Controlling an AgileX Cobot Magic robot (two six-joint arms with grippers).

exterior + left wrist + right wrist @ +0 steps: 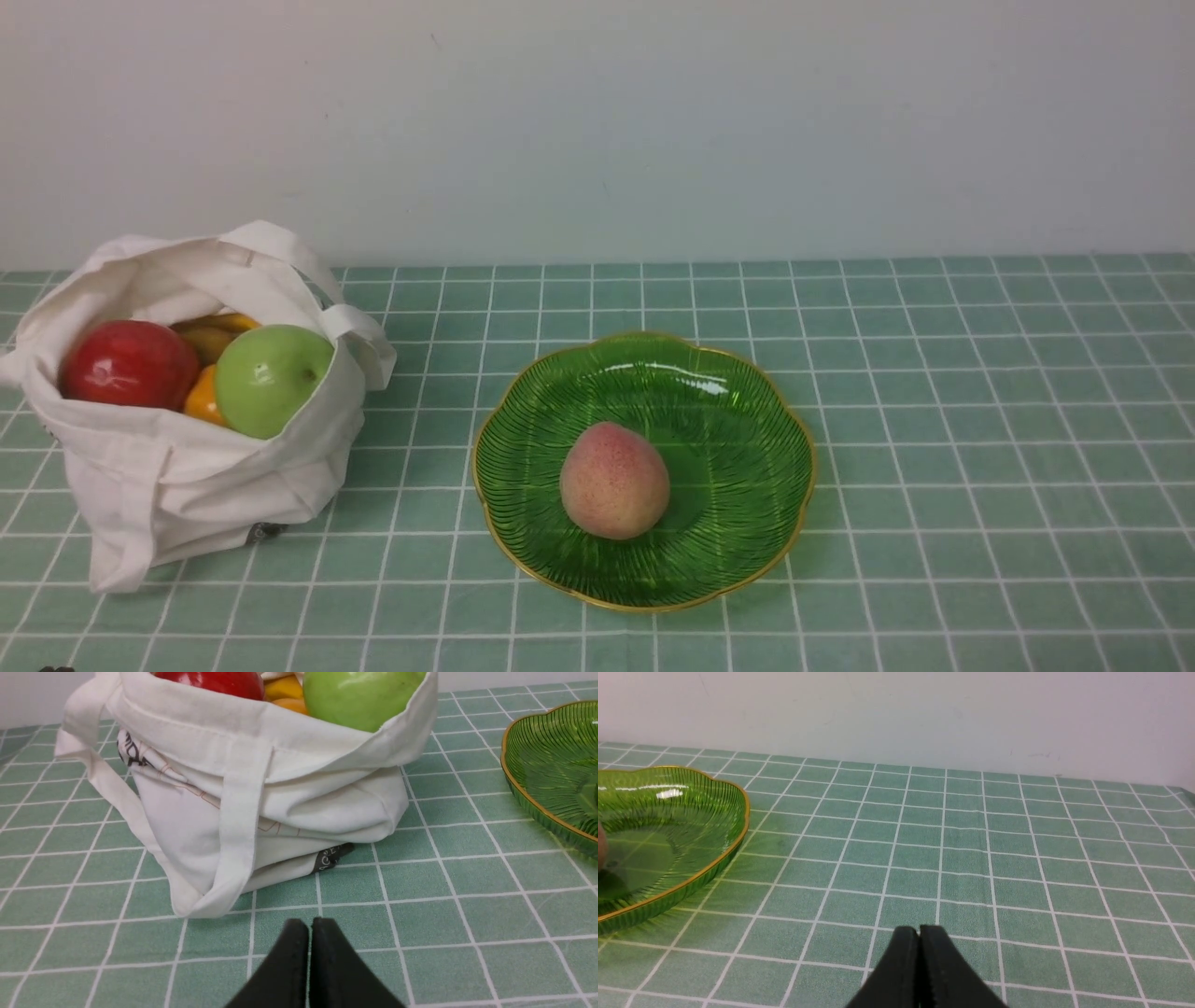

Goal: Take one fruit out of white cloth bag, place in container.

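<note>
Little left to go wrong, judging from the layout: peach (614, 481) already in dish (747, 392), so task looks complete. Remaining risks only if arms move again. On the left: bag (187, 476) soft and slumped, top folded down, fruit sitting high at the open mouth; a bump from left claw (310, 926) could tip it and spill fruit over the checked cloth (980, 420). In the middle: peach round, lying loose on a smooth ribbed floor, a little off centre; a knock on the gold rim could roll it, though the raised edge should hold it. On the right: nothing but bare cloth near right claw (919, 933).

Contents, left to right. Bag: red apple (129, 364), something orange and yellow (201, 397) partly hidden behind, green apple (273, 378) against the near hem. Dish: only the peach, resting free, touched by no claw.

Left claw: fingers pressed together, holding nothing, low over the cloth just before the bag. Right claw: fingers likewise together, empty, beside the dish and apart from it.
</note>
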